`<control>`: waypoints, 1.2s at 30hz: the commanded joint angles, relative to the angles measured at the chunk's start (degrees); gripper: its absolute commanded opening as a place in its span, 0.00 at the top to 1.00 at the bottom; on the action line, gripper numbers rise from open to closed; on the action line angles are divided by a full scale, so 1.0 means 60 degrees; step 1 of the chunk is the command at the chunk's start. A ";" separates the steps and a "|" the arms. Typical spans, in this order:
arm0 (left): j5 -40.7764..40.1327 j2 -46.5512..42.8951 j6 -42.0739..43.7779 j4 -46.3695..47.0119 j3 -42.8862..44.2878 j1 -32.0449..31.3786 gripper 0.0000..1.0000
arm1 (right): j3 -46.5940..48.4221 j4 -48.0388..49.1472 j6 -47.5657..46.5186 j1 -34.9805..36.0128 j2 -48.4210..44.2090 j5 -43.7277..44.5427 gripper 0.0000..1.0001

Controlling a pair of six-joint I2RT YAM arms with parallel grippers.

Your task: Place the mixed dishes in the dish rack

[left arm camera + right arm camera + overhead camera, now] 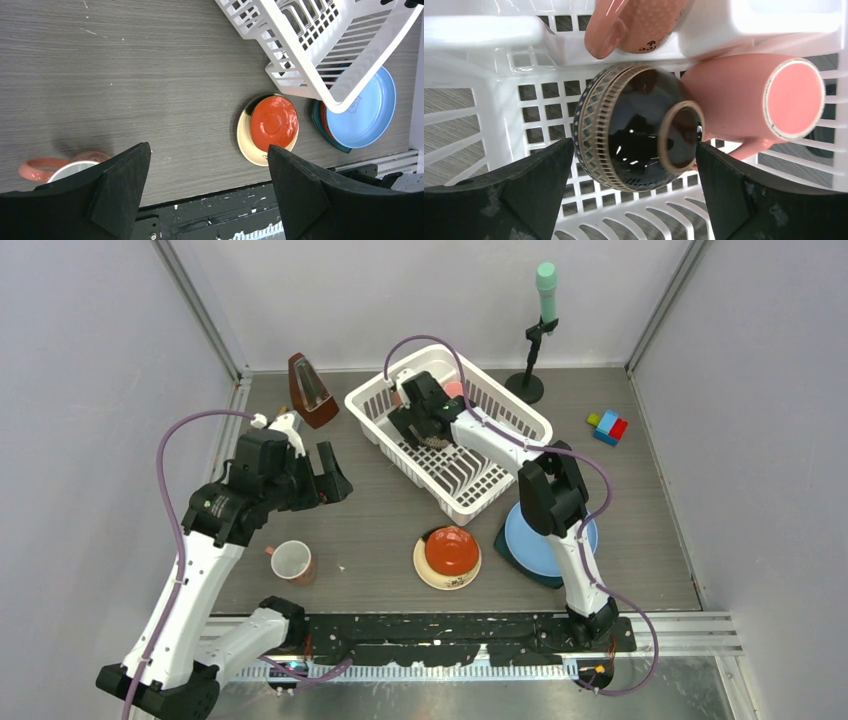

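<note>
Where the brown bowl (624, 145) lies upturned on the grid floor of the dish rack (474, 32), the right claw (634, 146) hangs directly above it, pointing down. Its jaws are wide, one finger on each side of the bowl, neither visibly touching it. The right arm reaches forward from its base, elbow raised above the light blue plate (530, 545).

Room around the bowl is tight. An inverted pink mug (749, 100) sits just beside it, and a second pink mug (639, 25) lies at the rack wall next to the square cup (784, 15).

The bowl's outside is glossy and dark, with a tan patterned rim band and a tan foot ring.

Outside the rack, the red saucer (451, 548) rests on the cream saucer (430, 575). A third pink mug (292, 562) stands on the surface (380, 530). The left claw (208, 149) hovers wide and empty over bare surface, left of the rack.
</note>
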 commanded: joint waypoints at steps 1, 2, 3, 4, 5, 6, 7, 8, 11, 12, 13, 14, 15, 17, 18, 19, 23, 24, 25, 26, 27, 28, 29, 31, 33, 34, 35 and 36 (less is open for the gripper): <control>-0.0047 -0.0004 0.0069 0.0115 0.0167 0.0009 0.10 | -0.0111 0.0560 0.0611 0.0004 -0.0373 -0.0753 0.01; 0.0012 0.0005 0.0062 0.0111 0.0184 0.0009 0.10 | -0.0080 0.0509 0.0684 0.0003 -0.0380 -0.0847 0.00; 0.0058 0.0025 0.0074 0.0125 0.0190 0.0009 0.10 | 0.0020 0.0342 0.0698 0.0003 -0.0376 -0.1077 0.00; 0.0084 0.0022 0.0076 0.0115 0.0189 0.0009 0.10 | 0.0153 0.0268 0.0757 0.0003 -0.0362 -0.1245 0.00; 0.0095 0.0037 0.0072 0.0100 0.0189 0.0009 0.10 | 0.0184 0.0161 0.0786 -0.0001 -0.0366 -0.1297 0.00; 0.0094 0.0058 0.0083 0.0069 0.0189 0.0009 0.10 | 0.0218 0.0111 0.0845 -0.0005 -0.0377 -0.1377 0.00; 0.0063 0.0073 0.0073 0.0007 0.0200 0.0009 0.10 | 0.0216 0.0074 0.0874 -0.0008 -0.0465 -0.1415 0.00; 0.0050 0.0097 0.0083 -0.0060 0.0214 0.0009 0.10 | 0.0178 0.0068 0.0969 -0.0025 -0.0536 -0.1494 0.00; -0.0195 0.0174 0.0083 -0.0468 0.0311 0.0009 0.13 | 0.0119 -0.0020 0.1230 -0.0077 -0.1017 -0.1744 0.00; -0.0235 0.0190 0.0075 -0.0630 0.0343 0.0009 0.16 | 0.0058 -0.0045 0.1454 -0.0101 -0.1142 -0.1785 0.00; -0.0637 0.0198 0.0045 -0.0760 0.0349 0.0009 0.18 | -0.0010 -0.0115 0.1574 -0.0108 -0.1429 -0.1787 0.00; -0.0895 0.0195 -0.0012 -0.0890 0.0350 0.0009 0.19 | -0.0226 -0.0137 0.1792 -0.0138 -0.1574 -0.1833 0.00; -0.1117 0.0197 -0.0091 -0.1001 0.0350 0.0009 0.19 | -0.0380 -0.0142 0.1875 -0.0141 -0.1918 -0.1884 0.01; -0.1504 0.0186 -0.0309 -0.1221 0.0350 0.0009 0.19 | -0.0814 -0.0138 0.2210 -0.0161 -0.2358 -0.1990 0.03; -0.1622 0.0155 -0.0430 -0.1283 0.0330 0.0009 0.19 | -0.1006 -0.0170 0.2464 -0.0192 -0.2471 -0.2129 0.07; -0.1699 0.0108 -0.0592 -0.1332 0.0297 0.0009 0.19 | -0.1062 -0.0326 0.2592 -0.0204 -0.2640 -0.2259 0.09; -0.1787 -0.0116 -0.0954 -0.1616 0.0266 0.0009 0.19 | -0.1359 -0.0891 0.3505 -0.0319 -0.2997 -0.3432 0.28; -0.1795 -0.0181 -0.1001 -0.1691 0.0242 0.0009 0.19 | -0.1497 -0.1008 0.3625 -0.0341 -0.3032 -0.3533 0.30; -0.1799 -0.0244 -0.1046 -0.1791 0.0203 0.0009 0.19 | -0.1608 -0.1030 0.3902 -0.0345 -0.3106 -0.3679 0.31; -0.1851 -0.0277 -0.1106 -0.1877 0.0172 0.0009 0.19 | -0.1834 -0.1035 0.4014 -0.0348 -0.3138 -0.3752 0.31; -0.1956 -0.0291 -0.1193 -0.2022 0.0154 0.0009 0.19 | -0.1938 -0.1022 0.4211 -0.0348 -0.3191 -0.3884 0.32; -0.2134 -0.0298 -0.1311 -0.2190 0.0126 0.0009 0.20 | -0.2151 -0.0956 0.4301 -0.0348 -0.3208 -0.3913 0.33; -0.2369 -0.0282 -0.1491 -0.2382 0.0104 0.0009 0.20 | -0.2322 -0.0923 0.4485 -0.0348 -0.3211 -0.3866 0.34; -0.2910 -0.0285 -0.1926 -0.2811 0.0055 0.0009 0.21 | -0.2540 -0.0818 0.4636 -0.0352 -0.3175 -0.3755 0.35; -0.3222 -0.0369 -0.2255 -0.3056 -0.0131 0.0009 0.21 | -0.2710 -0.0678 0.4719 -0.0353 -0.3088 -0.3623 0.35; -0.3218 -0.0485 -0.2336 -0.3045 -0.0370 0.0009 0.21 | -0.2764 -0.0589 0.4736 -0.0351 -0.3011 -0.3577 0.36; -0.3176 -0.0656 -0.2439 -0.2945 -0.0575 0.0009 0.22 | -0.2859 -0.0443 0.4731 -0.0356 -0.2973 -0.3533 0.36; -0.3124 -0.0776 -0.2524 -0.2833 -0.0819 0.0009 0.22 | -0.2912 -0.0366 0.4728 -0.0367 -0.2894 -0.3397 0.37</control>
